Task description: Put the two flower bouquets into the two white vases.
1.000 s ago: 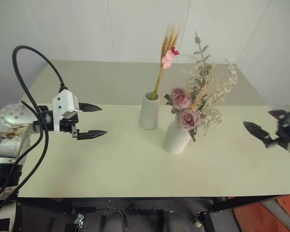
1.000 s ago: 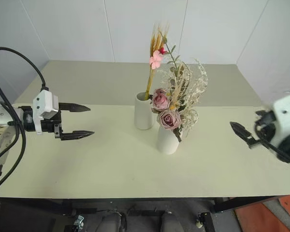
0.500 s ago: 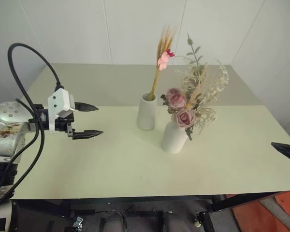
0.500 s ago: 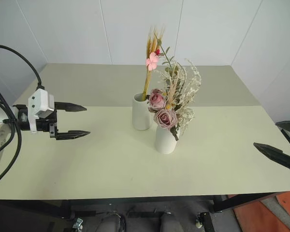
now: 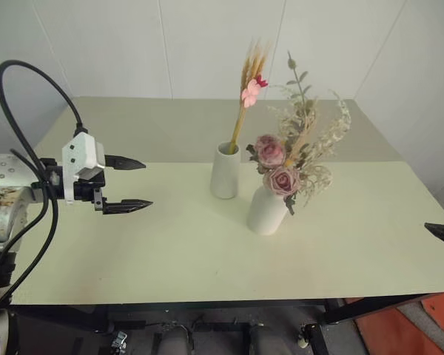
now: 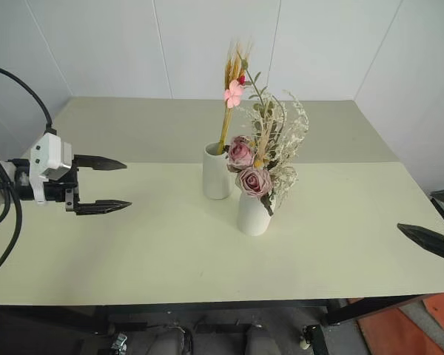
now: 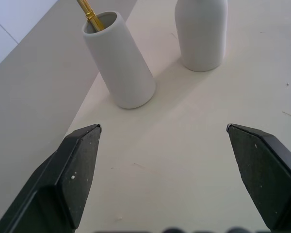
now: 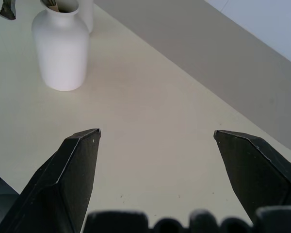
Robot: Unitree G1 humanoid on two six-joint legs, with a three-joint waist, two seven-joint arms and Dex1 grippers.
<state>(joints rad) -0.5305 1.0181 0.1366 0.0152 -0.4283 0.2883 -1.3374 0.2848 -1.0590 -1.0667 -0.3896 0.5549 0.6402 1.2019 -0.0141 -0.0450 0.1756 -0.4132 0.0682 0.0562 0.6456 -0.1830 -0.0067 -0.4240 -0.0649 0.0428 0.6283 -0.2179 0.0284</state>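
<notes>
Hovering level, left end effector [image 5: 137, 184] gapes empty.

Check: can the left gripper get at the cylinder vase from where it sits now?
Probably yes. The left gripper is open, holds nothing, and points across bare table toward the cylinder vase. Nothing lies between them. The round vase with the rose bunch stands on the far side, out of the way.

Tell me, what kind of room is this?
Probably a bare test room or lab, not a home: a plain cream table against white panelled walls, holding two white vases of flowers and nothing else.
</notes>
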